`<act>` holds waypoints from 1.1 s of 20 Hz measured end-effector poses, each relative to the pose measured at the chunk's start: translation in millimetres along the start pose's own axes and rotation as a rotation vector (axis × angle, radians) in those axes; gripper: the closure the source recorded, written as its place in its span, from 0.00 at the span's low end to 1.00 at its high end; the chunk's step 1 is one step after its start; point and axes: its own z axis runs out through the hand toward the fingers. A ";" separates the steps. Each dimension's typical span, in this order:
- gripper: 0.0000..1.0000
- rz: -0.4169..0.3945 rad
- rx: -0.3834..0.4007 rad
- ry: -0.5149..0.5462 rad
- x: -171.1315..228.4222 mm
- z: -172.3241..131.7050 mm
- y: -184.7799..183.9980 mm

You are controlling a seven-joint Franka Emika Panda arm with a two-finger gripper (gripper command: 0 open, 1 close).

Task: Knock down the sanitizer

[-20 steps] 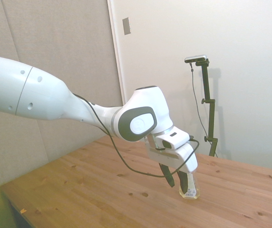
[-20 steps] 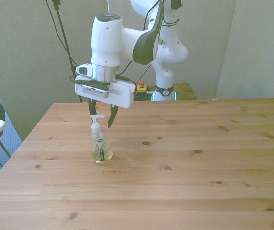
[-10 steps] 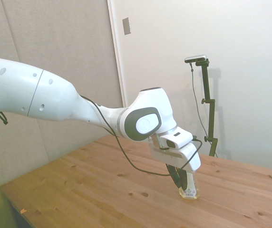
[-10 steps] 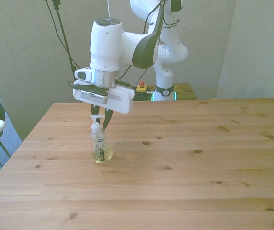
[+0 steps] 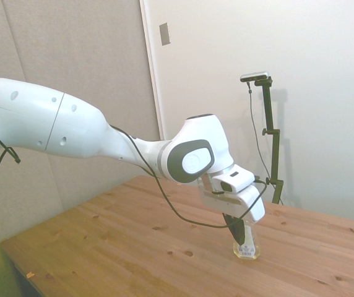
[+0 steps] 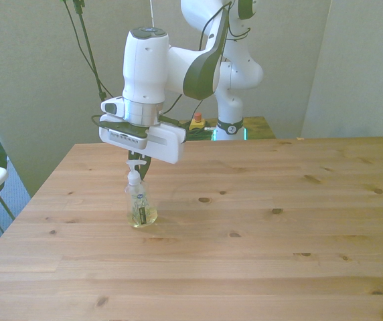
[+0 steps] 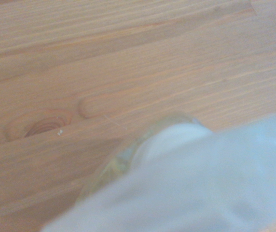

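- Across the lower half of both wide frames we see the table (image 6: 278, 234), pale knotty planks; in the front view it fills the frame from mid-height down to the bottom edge.
- From the left of the side frame the arm (image 5: 72, 127) comes in and bends down at the wrist, so that its tip is lower right of centre; in the front view the wrist housing sits upper left of centre.
- Below that housing we see the gripper (image 6: 140, 167), pointing down. In the front view its dark fingers (image 6: 144, 165) look drawn close together, just behind the pump head; in the side view they read as one dark wedge (image 5: 236, 230). We take the jaws as narrow, nearly closed, with nothing held between them.
- Left of centre in the front frame the sanitizer (image 6: 140, 207) stands upright on the table; in the side view it is lower right of centre (image 5: 246, 249), partly hidden by the fingers. We cannot tell whether the fingers touch the pump head.
- Up close, the wrist view gives a blurred pale shape for the sanitizer (image 7: 186, 183) in the lower right, over wood grain with a knot at the left.
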 end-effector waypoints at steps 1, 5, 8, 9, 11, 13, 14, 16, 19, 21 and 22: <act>1.00 0.003 0.002 0.000 1.5 1.1 -2.5; 1.00 0.016 0.016 -0.005 6.8 2.0 -15.2; 1.00 0.020 0.023 0.000 7.6 0.0 -29.1; 1.00 0.023 0.027 0.002 8.0 -0.7 -34.0; 1.00 0.035 0.035 0.003 9.4 -0.2 -42.2; 1.00 0.044 0.037 -0.003 12.5 1.5 -48.3; 1.00 0.050 0.039 -0.003 15.1 2.2 -51.6; 1.00 0.063 0.041 -0.003 20.7 3.3 -57.4; 1.00 0.091 0.061 -0.007 32.2 3.7 -65.4; 1.00 0.106 0.070 -0.007 40.6 3.6 -68.8; 1.00 0.113 0.076 -0.008 44.4 3.6 -70.4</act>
